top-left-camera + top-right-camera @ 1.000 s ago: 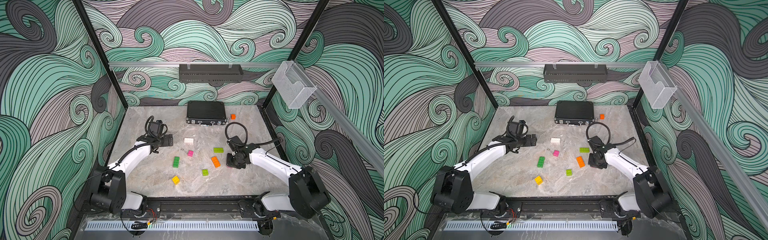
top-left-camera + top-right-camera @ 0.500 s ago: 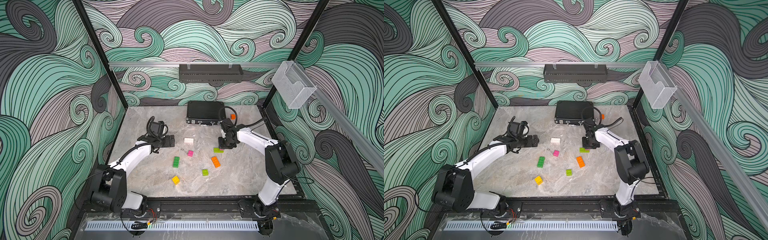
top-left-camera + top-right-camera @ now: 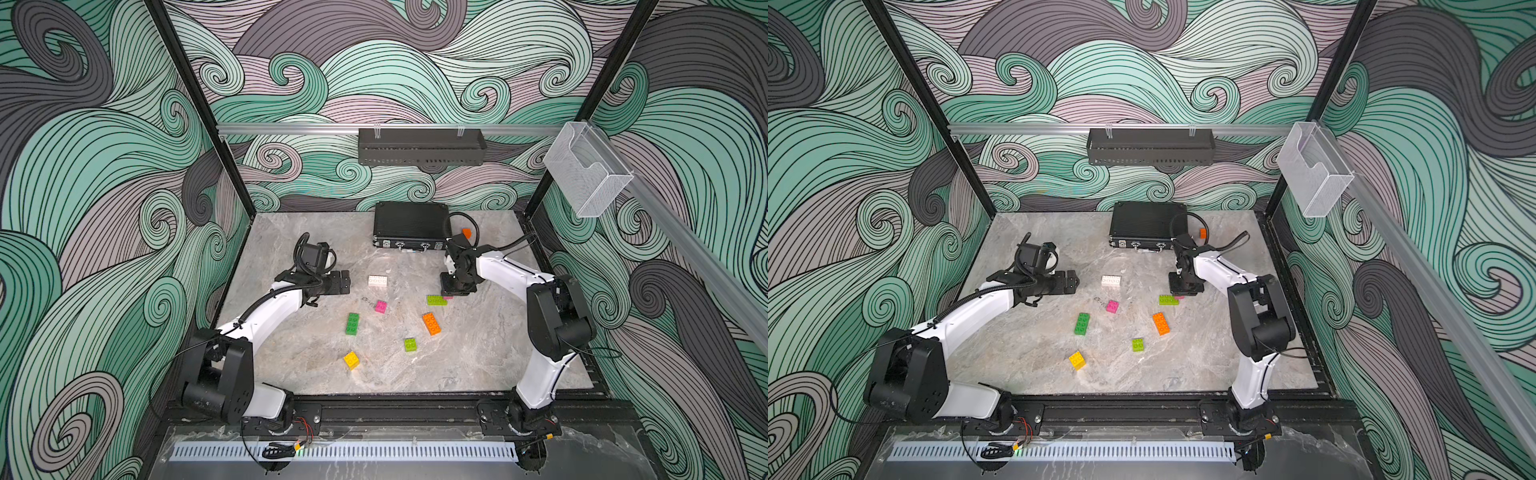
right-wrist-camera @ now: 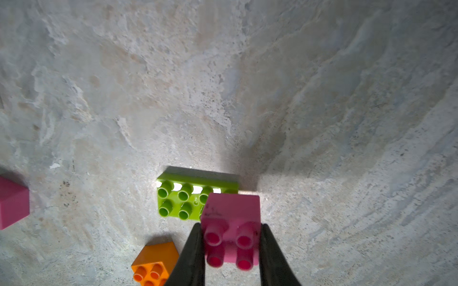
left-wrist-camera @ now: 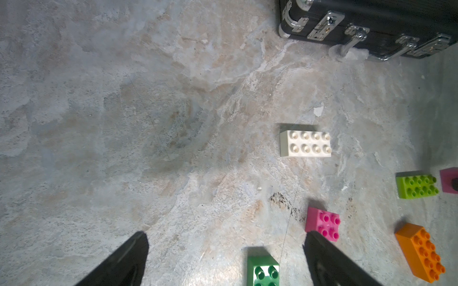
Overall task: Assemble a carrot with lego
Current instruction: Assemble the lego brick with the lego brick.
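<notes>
Clamped on 1 pink brick (image 4: 230,210), the right tool (image 4: 231,226) has swung to the lime brick (image 4: 181,198), seemingly to join them; the left tool (image 5: 225,236) gapes idle.

The surface (image 5: 124,99) looks like mottled grey stone, matt and faintly rough. The white brick (image 5: 305,146), the lime brick (image 4: 183,198) and the pink brick (image 4: 231,213) are smooth moulded plastic with a light gloss. The black case (image 5: 396,17) has a ribbed matt shell with shiny chrome metal latches (image 5: 324,24). The fingers (image 4: 190,260) are matt black. A white wire-mesh bin (image 3: 586,174) hangs on a brushed metal rail (image 3: 698,262).
</notes>
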`<move>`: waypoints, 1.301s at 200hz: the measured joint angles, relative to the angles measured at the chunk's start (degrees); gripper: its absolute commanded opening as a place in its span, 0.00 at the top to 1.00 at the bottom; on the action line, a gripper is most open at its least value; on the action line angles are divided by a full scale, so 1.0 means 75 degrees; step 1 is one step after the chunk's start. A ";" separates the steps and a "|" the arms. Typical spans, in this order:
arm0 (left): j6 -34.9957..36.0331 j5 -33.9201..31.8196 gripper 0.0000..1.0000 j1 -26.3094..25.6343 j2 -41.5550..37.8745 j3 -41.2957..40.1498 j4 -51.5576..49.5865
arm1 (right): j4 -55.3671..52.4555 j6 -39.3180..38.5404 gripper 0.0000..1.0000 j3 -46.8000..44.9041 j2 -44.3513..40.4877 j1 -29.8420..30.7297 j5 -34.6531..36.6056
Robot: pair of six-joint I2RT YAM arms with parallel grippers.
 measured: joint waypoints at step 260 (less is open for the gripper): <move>0.0003 0.0020 0.01 0.0000 0.0338 0.0210 -0.0003 | -0.0370 -0.0219 1.00 0.0711 0.0752 0.0032 -0.0096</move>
